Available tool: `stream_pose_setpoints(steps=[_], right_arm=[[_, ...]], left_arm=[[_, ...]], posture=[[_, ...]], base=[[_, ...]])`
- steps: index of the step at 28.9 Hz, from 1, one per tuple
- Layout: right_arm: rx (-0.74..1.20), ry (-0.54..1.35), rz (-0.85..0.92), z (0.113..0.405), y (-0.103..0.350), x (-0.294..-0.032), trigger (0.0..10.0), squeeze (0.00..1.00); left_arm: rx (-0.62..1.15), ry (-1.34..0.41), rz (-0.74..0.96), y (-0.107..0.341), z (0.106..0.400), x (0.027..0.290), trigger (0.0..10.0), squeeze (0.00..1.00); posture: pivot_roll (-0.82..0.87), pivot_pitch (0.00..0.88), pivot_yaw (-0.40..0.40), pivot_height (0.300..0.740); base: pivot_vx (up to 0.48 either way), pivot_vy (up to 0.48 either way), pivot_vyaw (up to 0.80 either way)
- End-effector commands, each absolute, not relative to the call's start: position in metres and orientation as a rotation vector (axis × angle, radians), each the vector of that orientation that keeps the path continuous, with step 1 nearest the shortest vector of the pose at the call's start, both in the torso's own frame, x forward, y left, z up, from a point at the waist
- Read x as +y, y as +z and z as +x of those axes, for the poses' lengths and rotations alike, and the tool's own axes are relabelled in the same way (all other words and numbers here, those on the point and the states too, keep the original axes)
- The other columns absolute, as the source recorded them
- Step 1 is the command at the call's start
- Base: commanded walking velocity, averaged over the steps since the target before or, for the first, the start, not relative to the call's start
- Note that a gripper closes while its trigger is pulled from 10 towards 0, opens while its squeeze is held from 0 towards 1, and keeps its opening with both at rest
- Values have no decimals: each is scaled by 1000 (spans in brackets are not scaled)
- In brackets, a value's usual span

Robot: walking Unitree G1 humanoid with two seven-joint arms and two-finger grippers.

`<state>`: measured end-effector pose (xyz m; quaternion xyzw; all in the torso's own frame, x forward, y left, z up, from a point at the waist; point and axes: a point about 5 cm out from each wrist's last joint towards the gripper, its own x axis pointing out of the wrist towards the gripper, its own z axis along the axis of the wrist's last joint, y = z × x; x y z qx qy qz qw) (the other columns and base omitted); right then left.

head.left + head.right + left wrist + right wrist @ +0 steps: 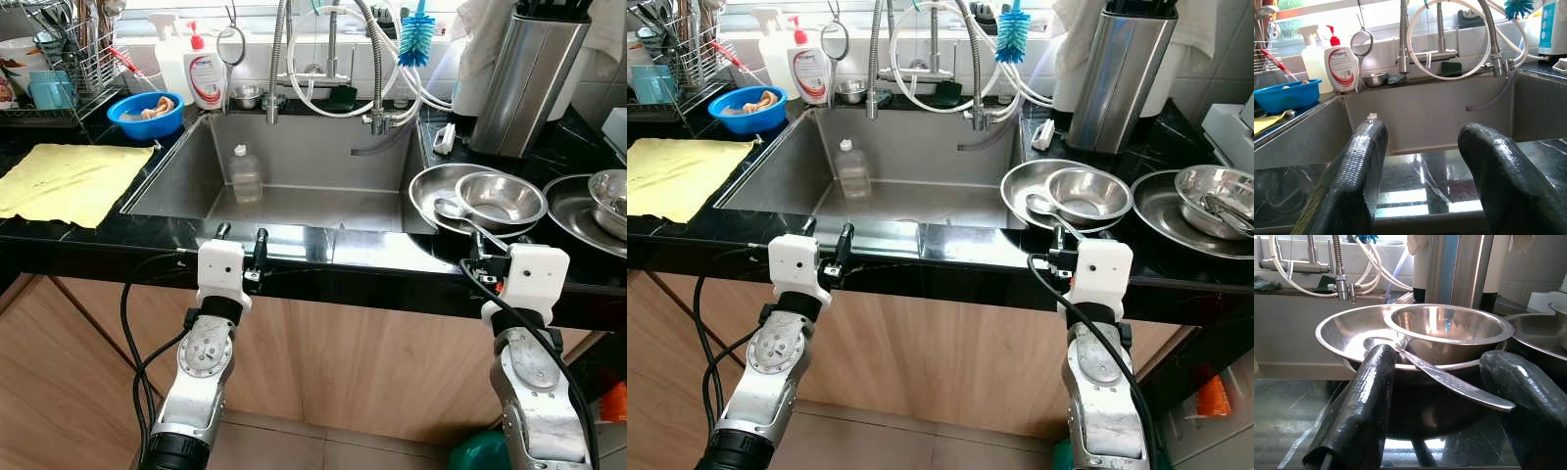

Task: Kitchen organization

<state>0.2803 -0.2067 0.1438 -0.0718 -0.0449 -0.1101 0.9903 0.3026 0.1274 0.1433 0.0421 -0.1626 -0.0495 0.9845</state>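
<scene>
Both grippers at the near edge of the black counter [323, 250], fingers spread, holding nothing. Left gripper [241, 238] sits before the steel sink [294, 201]; a small clear bottle [245, 174] stands upright in the basin. Right gripper [1442, 396] faces a wide steel bowl [431, 191] with a smaller bowl [502, 199] nested inside it; a ladle [1449, 379] rests on the wide bowl's rim, handle reaching out between the fingers, maybe not touching them. Further right, more steel dishes [1205, 201]. Far left: blue bowl [145, 115], yellow cloth [69, 181], soap bottle [204, 73].
</scene>
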Motion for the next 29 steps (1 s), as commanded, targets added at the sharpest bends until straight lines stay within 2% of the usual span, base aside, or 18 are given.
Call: stream_pose_setpoints(steps=[1,2,22,25,29], right_arm=[[-68,-214,-141,280,140,-206,10000,0],[-66,-213,-136,281,140,-206,0,0],[-77,-207,-119,284,143,-210,0,0],[-91,-178,-71,286,145,-205,0,0],[-136,-66,-19,287,152,-185,0,0]], left_arm=[[-330,-98,93,145,302,130,10000,0],[-329,-99,93,144,302,130,10000,0],[-327,-108,92,144,303,127,10000,0],[-328,-105,94,145,304,128,10000,0],[-332,-102,97,146,304,128,10000,0]], posture=[[-134,0,47,740],[-131,0,47,740],[-136,0,48,740],[-136,0,48,740],[-133,0,46,740]], base=[[0,0,0],[0,0,0],[0,0,0],[0,0,0],[0,0,0]])
